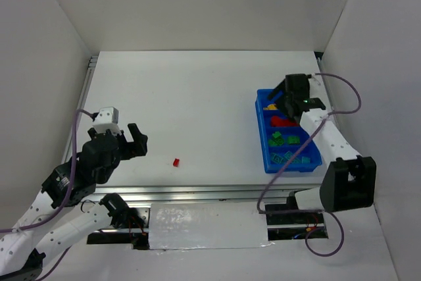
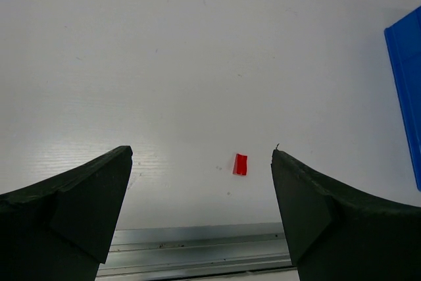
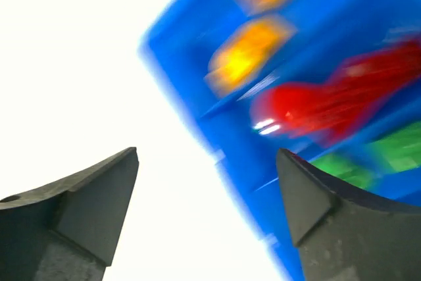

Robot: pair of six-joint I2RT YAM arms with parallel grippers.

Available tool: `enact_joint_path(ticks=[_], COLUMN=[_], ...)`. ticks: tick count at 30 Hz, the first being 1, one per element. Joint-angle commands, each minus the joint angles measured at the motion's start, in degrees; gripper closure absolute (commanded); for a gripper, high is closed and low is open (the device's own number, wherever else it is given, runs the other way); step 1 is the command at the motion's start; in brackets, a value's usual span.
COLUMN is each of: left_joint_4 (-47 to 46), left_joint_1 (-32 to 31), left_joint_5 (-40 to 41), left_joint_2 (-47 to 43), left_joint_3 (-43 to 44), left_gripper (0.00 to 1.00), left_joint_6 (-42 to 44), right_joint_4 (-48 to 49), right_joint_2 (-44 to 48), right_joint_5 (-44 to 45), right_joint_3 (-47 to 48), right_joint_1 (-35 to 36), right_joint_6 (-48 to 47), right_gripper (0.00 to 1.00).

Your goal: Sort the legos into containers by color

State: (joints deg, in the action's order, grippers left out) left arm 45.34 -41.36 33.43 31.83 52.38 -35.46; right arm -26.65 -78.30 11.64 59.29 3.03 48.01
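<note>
One small red lego (image 1: 175,162) lies alone on the white table near the front edge; it also shows in the left wrist view (image 2: 241,164). My left gripper (image 1: 136,141) is open and empty, left of the red lego and apart from it. The blue tray (image 1: 265,156) at the right holds yellow (image 1: 269,106), red (image 1: 281,122), green (image 1: 279,139) and cyan (image 1: 296,159) legos in separate compartments. My right gripper (image 1: 281,95) is open and empty over the tray's far end. The right wrist view is blurred and shows the tray (image 3: 250,156) with yellow, red and green pieces.
White walls enclose the table on the left, back and right. A metal rail (image 1: 197,192) runs along the table's front edge, just below the red lego. The tray's corner (image 2: 404,90) shows at the right of the left wrist view.
</note>
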Motion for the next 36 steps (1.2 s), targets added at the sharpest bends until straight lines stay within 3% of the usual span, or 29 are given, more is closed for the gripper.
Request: enact_joint_path(ticks=[1,2,8,15,23,26,29,36], left_joint_4=[2.02,2.99,9.50,10.99,10.21,9.68,8.89,7.66], left_joint_1=[0.41,0.41,0.67,0.76,0.93,0.93,0.93,0.93], left_joint_5=[6.90,8.13,16.31,18.34,17.99,17.20,16.14,15.00], left_joint_2=[-0.46,-1.15,-6.07,-11.88,-13.82,-13.03,-12.41,-12.76], left_joint_3=[1.58,2.02,3.25,3.16,2.55,2.55,2.38,2.03], left_gripper=[0.01,0.01,0.00,0.00,0.01,0.01,0.01,0.00], left_joint_6=[-3.99,-6.00,-13.04,-15.42,-14.47,-13.67,-12.71,-11.47], right_joint_4=[-1.46,-2.25,-1.66,-9.64,-14.83,-13.69,-14.30,-12.28], right_joint_2=[5.96,6.32,3.34,-18.00,-35.41,-37.70,-40.16,-43.33], right_joint_5=[6.72,7.86,9.55,16.13,18.68,17.89,18.06,17.37], right_joint_3=[5.74,6.19,7.42,20.83,34.48,35.63,36.68,36.42], right_joint_1=[11.97,18.27,41.21,59.26,66.49,67.02,67.11,66.85], right_joint_6=[-5.81,-6.43,-6.53,-0.56,3.58,4.20,4.98,5.17], right_gripper=[0.06,0.00,0.00,0.01,0.02,0.06,0.17,0.24])
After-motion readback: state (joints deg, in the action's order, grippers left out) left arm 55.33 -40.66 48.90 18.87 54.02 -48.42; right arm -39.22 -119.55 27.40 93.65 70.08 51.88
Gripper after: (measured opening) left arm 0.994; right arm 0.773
